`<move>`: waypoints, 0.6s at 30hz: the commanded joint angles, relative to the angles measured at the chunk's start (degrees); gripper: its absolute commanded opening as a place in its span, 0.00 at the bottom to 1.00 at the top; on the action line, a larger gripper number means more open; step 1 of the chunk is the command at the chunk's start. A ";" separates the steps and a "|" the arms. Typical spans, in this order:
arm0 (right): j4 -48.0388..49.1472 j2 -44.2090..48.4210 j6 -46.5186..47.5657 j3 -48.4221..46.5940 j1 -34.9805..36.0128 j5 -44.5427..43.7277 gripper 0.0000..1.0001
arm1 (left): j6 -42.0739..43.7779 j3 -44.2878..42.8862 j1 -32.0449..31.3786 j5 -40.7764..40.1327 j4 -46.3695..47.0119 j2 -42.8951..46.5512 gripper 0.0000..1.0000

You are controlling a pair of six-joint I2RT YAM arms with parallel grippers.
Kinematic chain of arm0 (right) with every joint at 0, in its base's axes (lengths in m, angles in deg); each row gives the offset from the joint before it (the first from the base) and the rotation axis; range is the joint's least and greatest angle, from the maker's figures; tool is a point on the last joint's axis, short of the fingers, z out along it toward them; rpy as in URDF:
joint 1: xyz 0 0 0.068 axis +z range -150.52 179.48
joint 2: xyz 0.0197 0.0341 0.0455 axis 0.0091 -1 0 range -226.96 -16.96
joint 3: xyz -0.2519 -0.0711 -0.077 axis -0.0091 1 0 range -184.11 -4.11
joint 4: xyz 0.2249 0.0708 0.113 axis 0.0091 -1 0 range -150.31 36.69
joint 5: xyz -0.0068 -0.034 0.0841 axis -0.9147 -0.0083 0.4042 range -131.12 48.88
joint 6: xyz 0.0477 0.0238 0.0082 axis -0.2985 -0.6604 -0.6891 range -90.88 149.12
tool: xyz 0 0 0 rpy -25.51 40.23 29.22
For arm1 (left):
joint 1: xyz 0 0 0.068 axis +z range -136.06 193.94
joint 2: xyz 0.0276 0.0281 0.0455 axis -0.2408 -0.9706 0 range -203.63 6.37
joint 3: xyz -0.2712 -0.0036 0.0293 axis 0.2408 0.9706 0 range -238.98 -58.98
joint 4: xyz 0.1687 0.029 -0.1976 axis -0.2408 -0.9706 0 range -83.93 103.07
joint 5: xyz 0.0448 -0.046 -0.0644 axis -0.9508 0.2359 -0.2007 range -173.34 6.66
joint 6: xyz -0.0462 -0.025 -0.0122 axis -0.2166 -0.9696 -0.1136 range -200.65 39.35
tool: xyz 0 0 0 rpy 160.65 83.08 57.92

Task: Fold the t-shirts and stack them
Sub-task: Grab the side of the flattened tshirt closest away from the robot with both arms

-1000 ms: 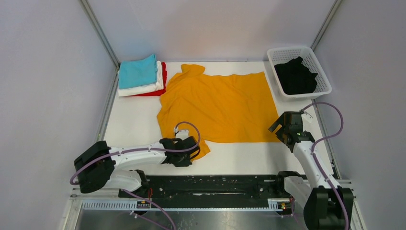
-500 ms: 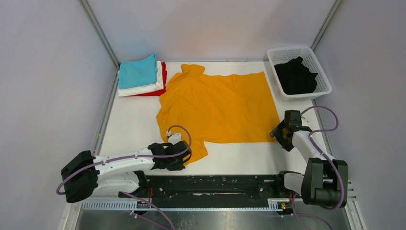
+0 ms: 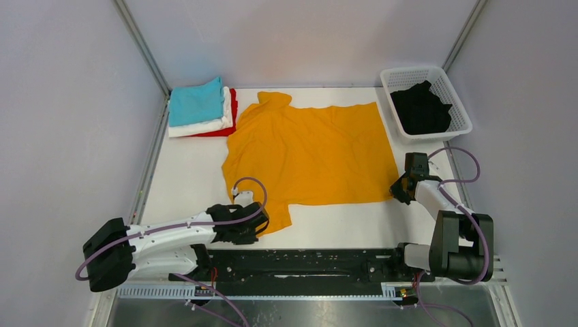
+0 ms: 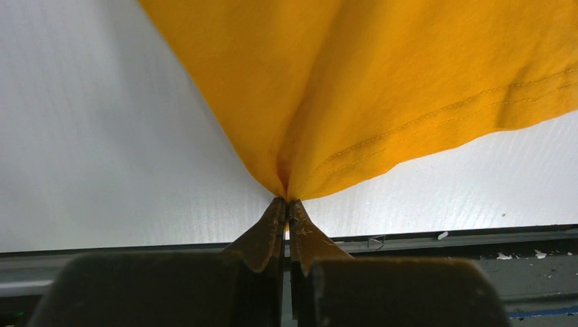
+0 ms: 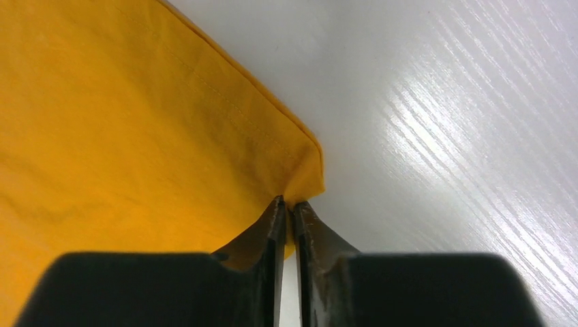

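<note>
Mustard-orange t-shirt (image 3: 310, 153) lies long axis left-right, collar leftward, left hand (image 4: 287, 202) and right hand (image 5: 286, 203) pinching its near edge.

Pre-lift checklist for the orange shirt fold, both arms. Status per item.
1. left gripper pinching orange shirt at its near-left sleeve: ok.
2. right gripper pinching the near-right hem corner: ok.
3. Shirt body spread flat: ok; far sleeve rumpled.
4. folded stack apart from shirt's far-left edge: cannot tell, very close.
5. basket apart from the shirt: ok.
</note>
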 commanded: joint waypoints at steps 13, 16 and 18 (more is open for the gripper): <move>-17.48 24.94 -1.77 8.61 -0.05 5.14 0.06 | -6.05 3.10 -0.22 3.26 -9.15 16.97 0.00; -18.43 29.43 -2.73 10.56 -0.11 8.11 0.06 | -6.49 4.03 -0.29 4.67 -9.08 20.21 0.00; -18.88 31.05 -2.61 10.59 0.00 8.16 0.06 | -6.21 4.10 -0.29 4.37 -8.57 21.46 0.00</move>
